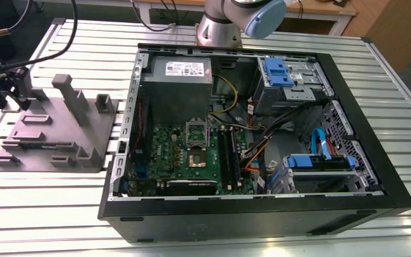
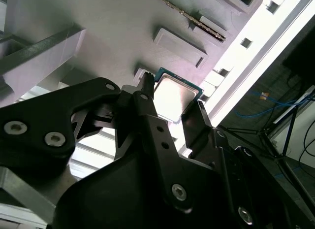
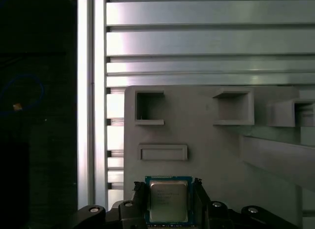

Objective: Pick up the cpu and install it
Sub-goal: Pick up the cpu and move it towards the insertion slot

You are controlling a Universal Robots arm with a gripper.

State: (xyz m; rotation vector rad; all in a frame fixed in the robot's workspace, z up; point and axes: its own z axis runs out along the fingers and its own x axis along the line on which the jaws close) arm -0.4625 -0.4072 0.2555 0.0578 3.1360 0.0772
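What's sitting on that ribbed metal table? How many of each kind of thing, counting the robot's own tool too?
computer case, open: 1
grey holder block: 1
cpu, held above the holder block: 1
tool, holding the cpu: 1
Total: 4

Your arm (image 1: 218, 29) is silver tubing with a pale blue joint cap (image 1: 266, 19), and your gripper (image 2: 172, 96) is matte black, studded with silver screws (image 2: 178, 191).

Slatted aluminium table (image 1: 48, 214) with grey fixture block (image 1: 55, 134) (exterior view's left) and open computer case (image 1: 248, 219).
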